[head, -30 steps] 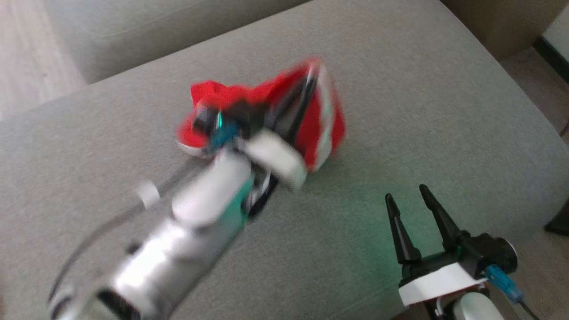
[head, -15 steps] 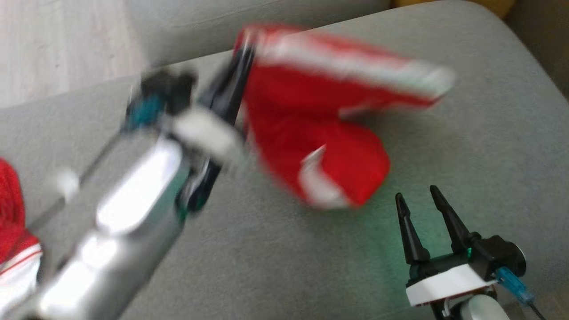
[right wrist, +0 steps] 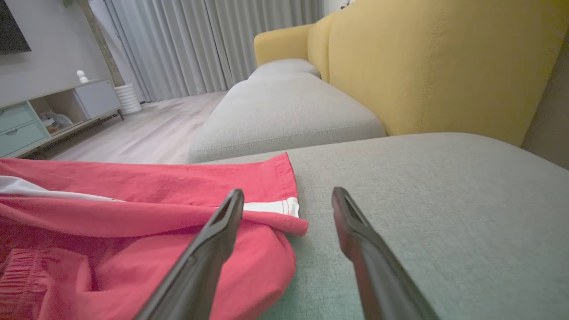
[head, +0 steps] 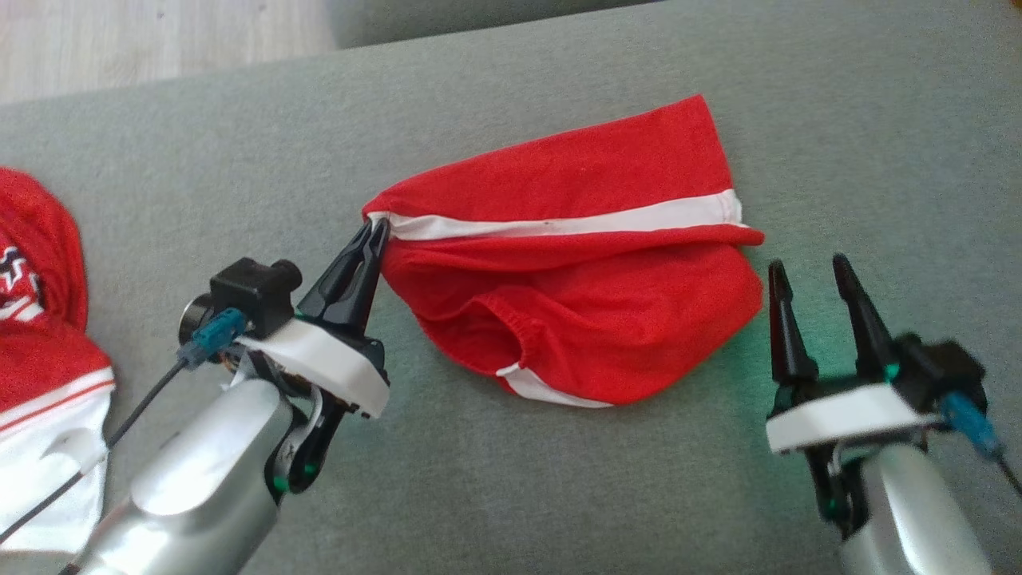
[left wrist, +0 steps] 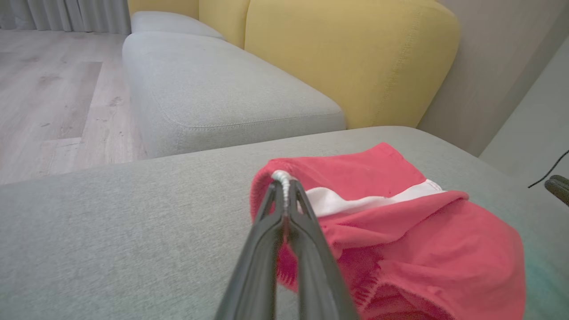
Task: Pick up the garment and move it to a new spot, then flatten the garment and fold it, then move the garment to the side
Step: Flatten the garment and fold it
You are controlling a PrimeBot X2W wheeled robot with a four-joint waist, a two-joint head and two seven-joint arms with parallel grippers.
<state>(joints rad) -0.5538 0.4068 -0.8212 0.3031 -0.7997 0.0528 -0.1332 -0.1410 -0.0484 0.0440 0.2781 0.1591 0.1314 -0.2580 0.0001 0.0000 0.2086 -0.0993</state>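
Note:
Red shorts with a white side stripe [head: 575, 263] lie crumpled on the grey sofa cushion [head: 511, 487]. My left gripper [head: 375, 231] is shut on the left corner of the garment, at the end of the white stripe; the left wrist view shows the garment [left wrist: 400, 231] pinched between that gripper's tips [left wrist: 283, 184]. My right gripper [head: 808, 271] stands open just right of the garment's right edge, with nothing between its fingers. In the right wrist view the open gripper [right wrist: 288, 195] points past the hem of the garment [right wrist: 146, 213], its left finger [right wrist: 222, 226] over the cloth.
Another red and white garment [head: 40, 335] lies at the left edge of the cushion. A second grey cushion [left wrist: 222, 98] and a yellow backrest [left wrist: 351, 58] stand beyond. Wooden floor [head: 160, 32] lies past the cushion's far edge.
My left gripper has swung the garment through the air and laid it spread out on the cushion. The head camera has shifted, bringing the other garment into view at the left.

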